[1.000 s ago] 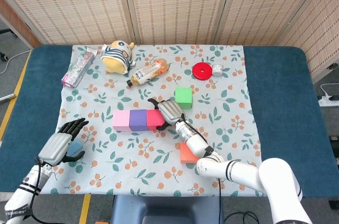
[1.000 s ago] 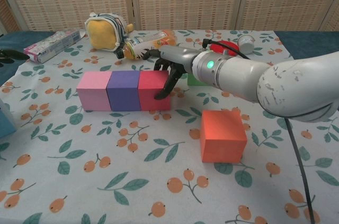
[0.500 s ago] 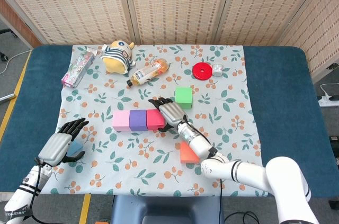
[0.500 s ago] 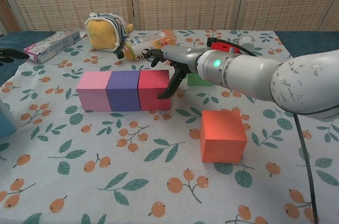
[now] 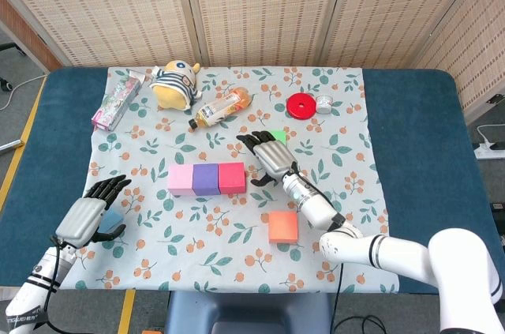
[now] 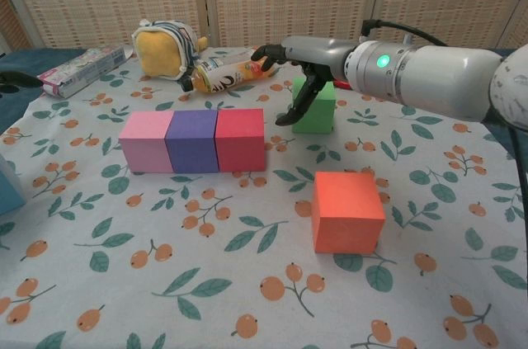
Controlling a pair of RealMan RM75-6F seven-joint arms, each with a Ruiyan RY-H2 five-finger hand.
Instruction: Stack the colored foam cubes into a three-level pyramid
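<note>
Six foam cubes show. Three sit in a touching row near the middle of the cloth: a pink cube [image 5: 180, 179], a purple cube [image 5: 205, 178] and a red cube [image 5: 231, 178], all flat on one level. A green cube [image 6: 314, 106] stands apart behind and to the right of the row, an orange cube [image 5: 282, 227] lies alone nearer the robot, and a blue cube [image 5: 111, 220] sits at the left edge by the left hand.

The right hand [image 5: 269, 157] hovers above the green cube with its fingers [image 6: 297, 108] spread and curled downward, holding nothing; from the chest view a fingertip hangs in front of the cube's left face, and contact cannot be told. The left hand [image 5: 88, 214] hovers at the left, fingers apart, beside the blue cube and not gripping it.

Behind lie one stuffed toy [image 5: 176, 84], one bottle [image 5: 222, 107] on its side, one long packet [image 5: 117, 99], one red disc [image 5: 301, 104] and one small round tin [image 5: 323, 103].

A white cloth [image 5: 158, 247] printed with leaves and orange berries covers a dark blue table [image 5: 418, 144]. Woven folding screens [image 5: 260, 2] stand behind.
</note>
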